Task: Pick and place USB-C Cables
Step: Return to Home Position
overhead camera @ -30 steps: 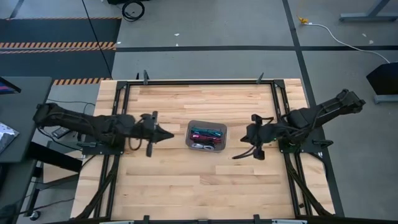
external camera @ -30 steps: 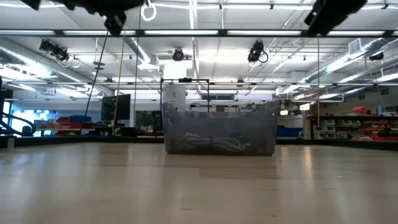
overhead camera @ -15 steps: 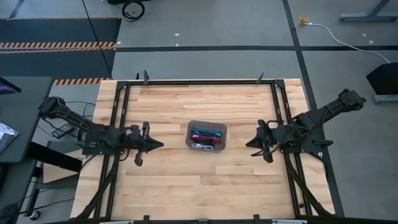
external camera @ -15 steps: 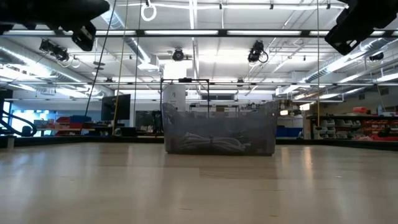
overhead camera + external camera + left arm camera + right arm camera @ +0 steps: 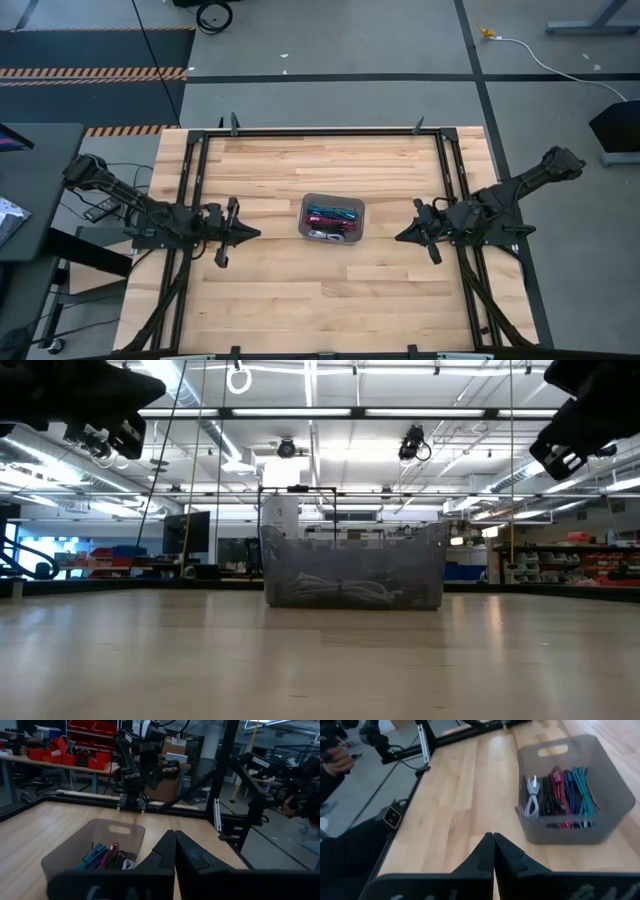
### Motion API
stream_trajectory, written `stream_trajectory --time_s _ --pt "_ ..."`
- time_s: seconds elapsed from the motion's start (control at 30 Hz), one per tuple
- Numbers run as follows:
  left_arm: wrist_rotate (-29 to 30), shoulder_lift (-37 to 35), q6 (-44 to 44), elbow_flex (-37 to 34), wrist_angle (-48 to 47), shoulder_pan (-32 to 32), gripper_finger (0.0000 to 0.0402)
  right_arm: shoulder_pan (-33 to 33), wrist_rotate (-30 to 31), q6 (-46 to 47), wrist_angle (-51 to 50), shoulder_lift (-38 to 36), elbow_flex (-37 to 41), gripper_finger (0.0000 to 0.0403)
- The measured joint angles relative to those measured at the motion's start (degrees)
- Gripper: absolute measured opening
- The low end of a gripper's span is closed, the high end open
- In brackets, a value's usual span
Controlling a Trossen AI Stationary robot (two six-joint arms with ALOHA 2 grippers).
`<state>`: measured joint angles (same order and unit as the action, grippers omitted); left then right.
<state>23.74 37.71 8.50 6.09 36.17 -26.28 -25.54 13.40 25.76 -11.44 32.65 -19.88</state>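
"Looking past the right gripper (image 5: 493,839) first, how do its fingers stand?"

"Pressed flat together with nothing between them. The left gripper (image 5: 174,836) is the same: two dark fingers closed to a seam, empty."

"And the USB-C Cables (image 5: 559,795)?"

"All in the grey tray (image 5: 580,832), ahead of the right fingers, a little off their line and well clear of them. From above, the tray sits mid-table between the arms. Each gripper is near it but apart, the right one perhaps a shade nearer."

"Long axis?"

"The bundles lie side by side, lengthwise along the line from one arm to the other. Either gripper would meet them end-on, not across."

"Materials?"

"The tray is smoky translucent plastic with rounded corners, smooth walls and a slot handle in the end wall. The cables are slim wound cords in silver-grey, black, dark red, purple-blue and teal. They look soft and would likely shift under a pinch. The table (image 5: 465,805) is pale wood strips, edged by black rails (image 5: 320,132)."

"Anything left?"

"Not with the cables, I'd judge. Only parking the arms seems to remain, and that needs no grasp. Farther off, the left wrist view shows the right arm (image 5: 142,765), then red bins (image 5: 97,762) on shelves."
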Motion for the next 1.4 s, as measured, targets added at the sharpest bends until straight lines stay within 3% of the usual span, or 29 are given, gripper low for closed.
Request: stream_trajectory --time_s 0.27,0.47,0.63,0.97,1.1,1.4 --pt "1.93 -0.02 -3.48 0.0 -0.73 0.09 0.0004 0.0 -0.03 -0.05 4.69 -1.58 5.18 0.0005" --pt "2.3 -1.28 -2.58 0.01 -3.4 1.2 0.0004 0.0 -0.05 -2.68 15.01 -1.8 10.41 0.0005" --pt "2.06 -6.72 -1.85 0.0 -7.28 2.82 0.0004 0.0 -1.23 -4.05 22.25 -1.8 13.88 0.0005" --pt "1.95 -18.89 0.67 0.0 -19.0 2.93 0.0004 0.0 -1.43 -7.36 25.52 -1.82 17.01 0.0005" --pt "1.93 -21.33 -2.22 0.0 -19.02 2.93 0.0004 0.0 -1.37 -10.56 32.55 -1.85 19.54 0.0005" --pt "-2.18 -22.88 -4.54 0.02 -20.31 3.08 0.0004 0.28 -2.5 -12.75 33.28 -1.78 19.52 0.0005"
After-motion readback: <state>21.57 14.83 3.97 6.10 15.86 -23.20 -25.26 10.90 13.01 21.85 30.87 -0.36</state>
